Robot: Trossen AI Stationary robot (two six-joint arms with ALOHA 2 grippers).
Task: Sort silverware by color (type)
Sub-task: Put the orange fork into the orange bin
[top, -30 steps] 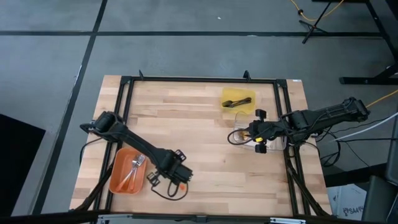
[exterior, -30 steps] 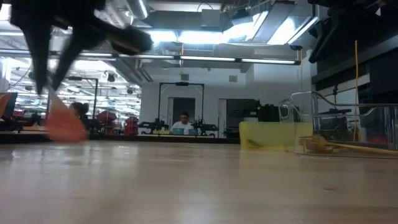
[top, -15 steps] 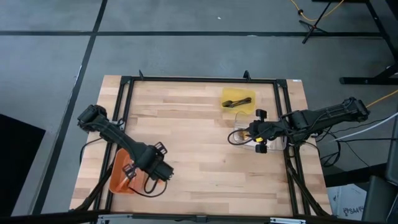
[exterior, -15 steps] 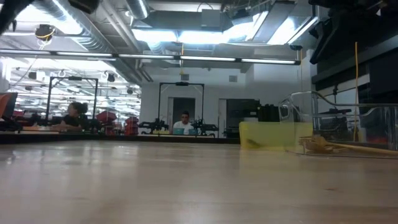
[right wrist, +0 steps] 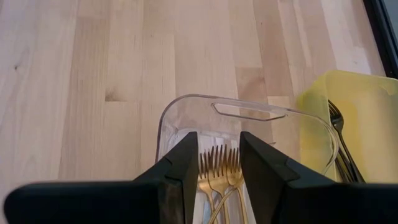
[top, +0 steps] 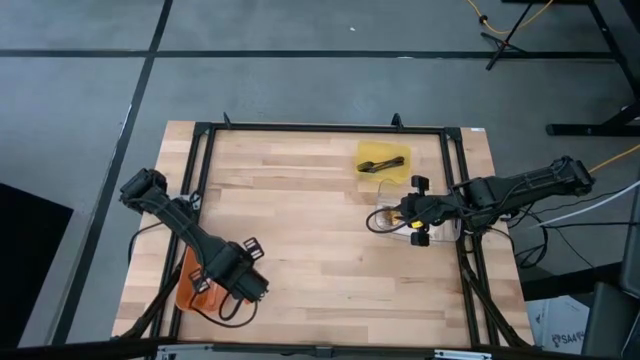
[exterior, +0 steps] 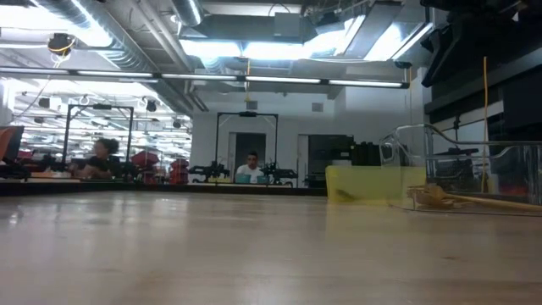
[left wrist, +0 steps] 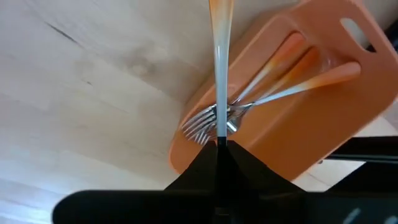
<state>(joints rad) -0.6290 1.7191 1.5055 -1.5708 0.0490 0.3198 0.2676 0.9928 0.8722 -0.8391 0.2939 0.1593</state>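
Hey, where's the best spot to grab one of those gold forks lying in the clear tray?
Take a gold fork by its narrow neck just behind the tines, coming straight down from above. The forks lie flat together inside the clear tray, whose walls block a sideways reach. The open right gripper is lined up over them.
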